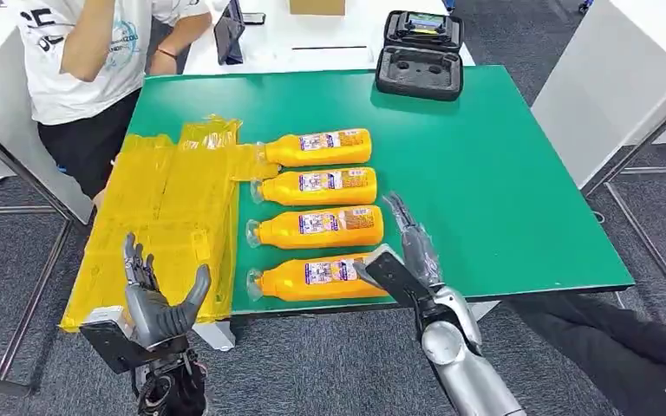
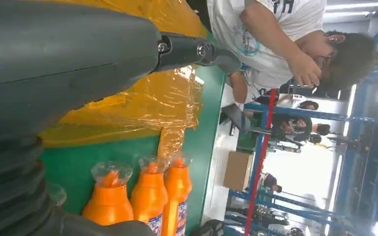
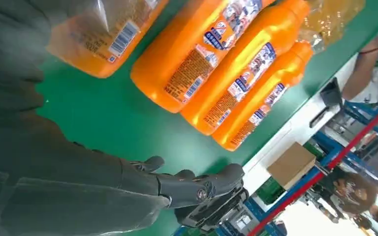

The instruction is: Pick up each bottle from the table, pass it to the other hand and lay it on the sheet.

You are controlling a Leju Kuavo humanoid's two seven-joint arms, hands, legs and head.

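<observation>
Several orange bottles lie side by side on the green table (image 1: 503, 173), caps pointing left toward the yellow sheet (image 1: 173, 208). The nearest bottle (image 1: 316, 277) lies by the front edge. My right hand (image 1: 403, 256) hovers at that bottle's base end with its fingers stretched out and nothing in them. In the right wrist view the fingers are over bare green table, apart from the bottles (image 3: 202, 54). My left hand (image 1: 152, 299) is open, palm facing inward, in front of the table by the sheet's hanging edge. The left wrist view shows the bottle caps (image 2: 109, 196) and the sheet (image 2: 142, 98).
A person in a white shirt (image 1: 95, 52) sits at the table's far left corner. An open black case (image 1: 420, 54) stands at the far edge. The right half of the table is bare green. White tables stand to the left and right.
</observation>
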